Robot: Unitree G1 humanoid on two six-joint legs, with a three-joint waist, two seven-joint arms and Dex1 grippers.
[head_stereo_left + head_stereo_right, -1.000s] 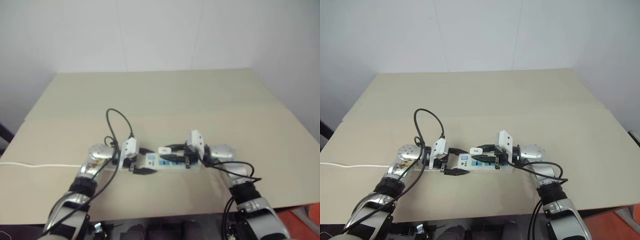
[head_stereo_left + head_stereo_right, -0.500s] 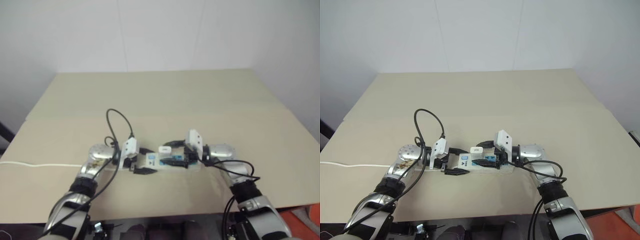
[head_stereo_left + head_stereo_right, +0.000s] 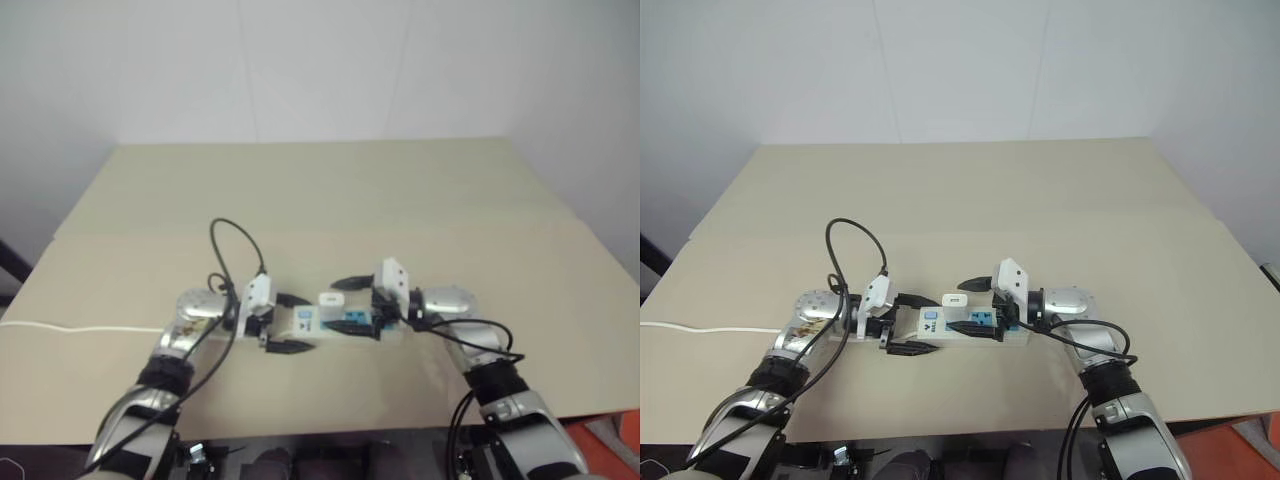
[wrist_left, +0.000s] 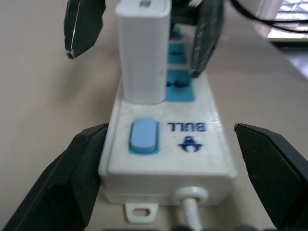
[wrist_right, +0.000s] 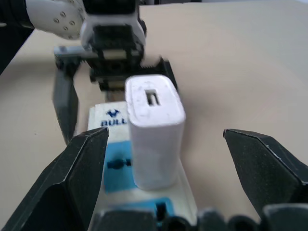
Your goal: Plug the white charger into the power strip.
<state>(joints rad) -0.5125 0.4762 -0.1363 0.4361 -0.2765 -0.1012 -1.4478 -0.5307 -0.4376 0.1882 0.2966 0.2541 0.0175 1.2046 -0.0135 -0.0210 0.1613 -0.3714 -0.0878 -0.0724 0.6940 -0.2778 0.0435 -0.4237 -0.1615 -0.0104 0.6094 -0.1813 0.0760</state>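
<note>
Left wrist view: I see the charger [image 4: 143,53] standing upright in the strip [image 4: 166,149], in the socket next to the switch end, on the bench [image 3: 1040,200]. Both jaws are released, each pair straddling the strip without touching. The strip's long axis runs between my left gripper [image 3: 912,323] and right gripper [image 3: 978,308]; the right looks slightly nearer the charger.
</note>
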